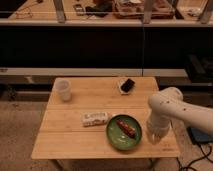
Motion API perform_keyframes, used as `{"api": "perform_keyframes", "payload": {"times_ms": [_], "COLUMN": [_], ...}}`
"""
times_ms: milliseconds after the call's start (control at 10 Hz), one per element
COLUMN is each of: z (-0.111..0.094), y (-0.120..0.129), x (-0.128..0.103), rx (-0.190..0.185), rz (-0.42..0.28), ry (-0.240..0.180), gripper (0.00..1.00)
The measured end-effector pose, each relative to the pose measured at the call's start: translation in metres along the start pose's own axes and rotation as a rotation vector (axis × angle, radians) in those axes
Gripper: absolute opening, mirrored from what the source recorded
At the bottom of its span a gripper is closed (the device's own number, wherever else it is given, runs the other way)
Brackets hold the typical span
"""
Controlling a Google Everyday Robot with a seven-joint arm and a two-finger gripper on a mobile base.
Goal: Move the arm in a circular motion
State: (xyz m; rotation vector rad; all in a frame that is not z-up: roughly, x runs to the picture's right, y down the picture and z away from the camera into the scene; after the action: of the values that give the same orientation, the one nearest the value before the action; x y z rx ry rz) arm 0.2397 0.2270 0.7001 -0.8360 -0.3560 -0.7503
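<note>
At table right edge: gripper held beside plate, state cannot be told; arm circle judged underway, plate clearance needed.

1. The arm enters from the right edge of the view as a thick cream-white tube, running leftward and slightly upward.
2. It bends at a large rounded joint, the highest part of the arm, which carries a few small dark dots.
3. Below that joint a shorter segment drops almost straight down, leaning a little to the left.
4. The gripper hangs at the lower end of this segment, pointing downward, low in the right part of the view.
</note>
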Motion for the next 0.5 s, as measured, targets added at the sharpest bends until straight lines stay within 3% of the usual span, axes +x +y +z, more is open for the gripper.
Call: {"api": "perform_keyframes", "payload": {"times_ms": [100,200,400,500], "z": [-0.012,-0.029,-0.059,-0.076], "y": [-0.024,-0.065,-0.161,-0.223], "x": [0.037,0.062,0.065,0.046], "rx": [0.013,0.037,0.094,0.134], "rz": [0.071,0.106,0.083,0.025], "ry": [0.009,0.019,0.019,0.013], "gripper": [0.00,0.00,0.00,0.00]}}
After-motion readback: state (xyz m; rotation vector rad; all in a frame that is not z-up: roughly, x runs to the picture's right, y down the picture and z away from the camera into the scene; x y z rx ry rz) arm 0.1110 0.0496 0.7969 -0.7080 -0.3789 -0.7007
